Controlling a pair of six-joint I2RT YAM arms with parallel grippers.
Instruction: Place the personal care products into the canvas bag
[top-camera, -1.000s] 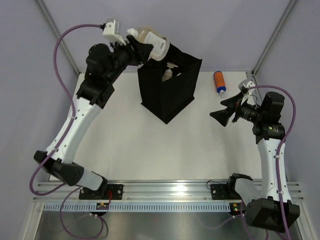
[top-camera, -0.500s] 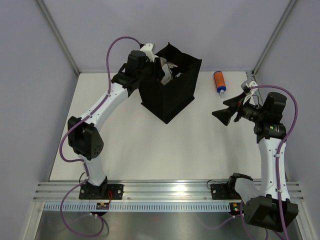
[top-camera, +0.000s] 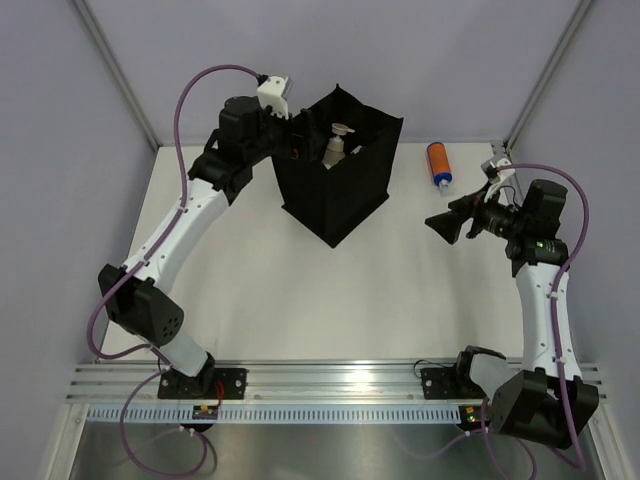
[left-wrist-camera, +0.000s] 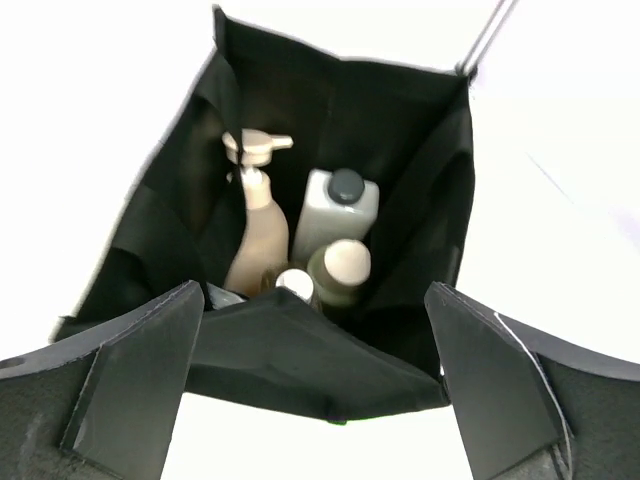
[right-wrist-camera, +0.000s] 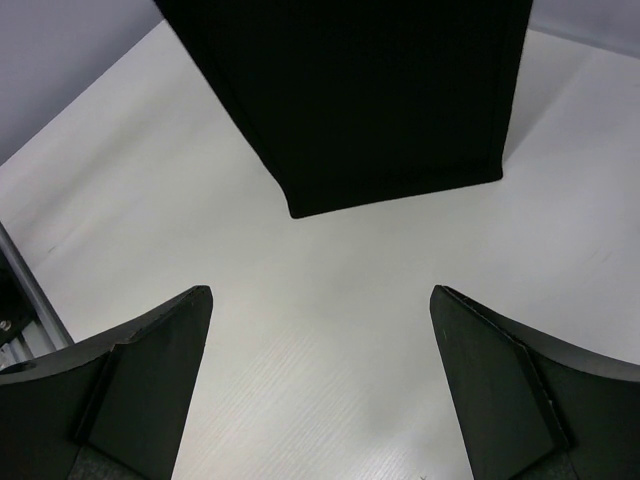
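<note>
The black canvas bag (top-camera: 345, 185) stands upright at the back of the table. My left gripper (top-camera: 300, 150) hangs open just over its left rim, holding nothing. In the left wrist view the open gripper (left-wrist-camera: 315, 400) looks down into the bag (left-wrist-camera: 300, 355), where several bottles stand: a tan pump bottle (left-wrist-camera: 255, 235), a whitish bottle with a dark cap (left-wrist-camera: 335, 215) and an olive-green bottle with a cream cap (left-wrist-camera: 340, 268). An orange bottle with a blue cap (top-camera: 438, 163) lies on the table right of the bag. My right gripper (top-camera: 445, 225) is open and empty, below that bottle.
Metal frame posts (top-camera: 115, 70) rise at the back corners, with grey walls behind. The right wrist view shows the bag's black side (right-wrist-camera: 370, 90) ahead of the open gripper (right-wrist-camera: 320, 390), over white table (right-wrist-camera: 300, 320).
The left arm carried a tan bottle above the bag, lowered it inside, then opened and drew back to the bag's left rim. The right arm barely shifted.
</note>
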